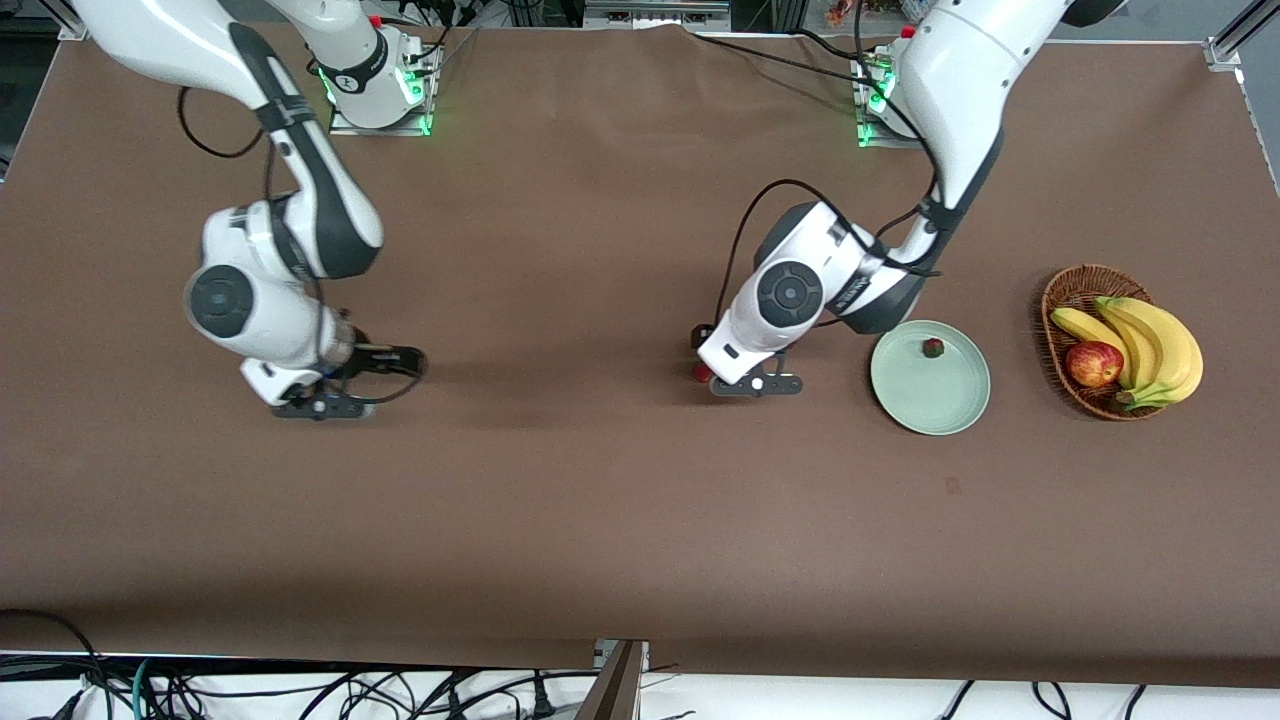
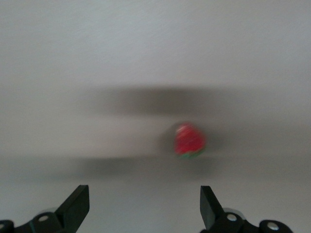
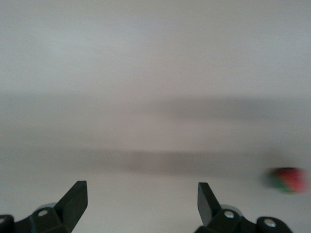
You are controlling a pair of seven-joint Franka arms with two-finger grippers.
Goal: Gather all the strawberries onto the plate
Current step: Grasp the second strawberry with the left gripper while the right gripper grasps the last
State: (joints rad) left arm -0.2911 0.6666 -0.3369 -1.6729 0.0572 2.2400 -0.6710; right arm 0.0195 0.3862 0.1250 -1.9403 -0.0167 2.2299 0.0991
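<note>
Red, small, three to the set: strawberries, each with a dark green leafy cap.

Item one [image 1: 933,347]: on the plate [image 1: 930,400], close to the rim farthest from the front camera. Already in place.

Item two [image 1: 702,373]: on the brown table cover [image 1: 600,500], toward the right arm's end from the plate, half hidden under the left arm's wrist. Seen red and blurred from the left wrist camera [image 2: 189,141], just ahead of the fingertips [image 2: 77,206] and not yet between them.

Item three [image 3: 289,180]: only in the right wrist view, a blurred red-and-green spot well off to the side of that gripper's line. Not found in the front view; likely masked by the right arm.

Plate: pale mint green, round, shallow, low rim, beside a wicker basket [image 1: 1072,290] of bananas [image 1: 1150,345] and an apple [image 1: 1093,363].

Left gripper [image 1: 755,385]: low over the table by item two, jaws spread wide, nothing held.
Right gripper [image 1: 320,405]: well above the right arm's end of the table, jaws wide apart [image 3: 141,206], nothing held.

Handling, by judgement: very light, roundish, probably inclined to roll or skid if nudged by one finger first. Skin seeded and dimpled, hardness not to be told from here; moderate squeeze advised. Best hold across the widest part of the body, below the cap, fingers straddling evenly and brought right down to the cloth before closing. Cap too thin and uneven for a sound grip. Release low over the plate, short drop only, clear of item one.
</note>
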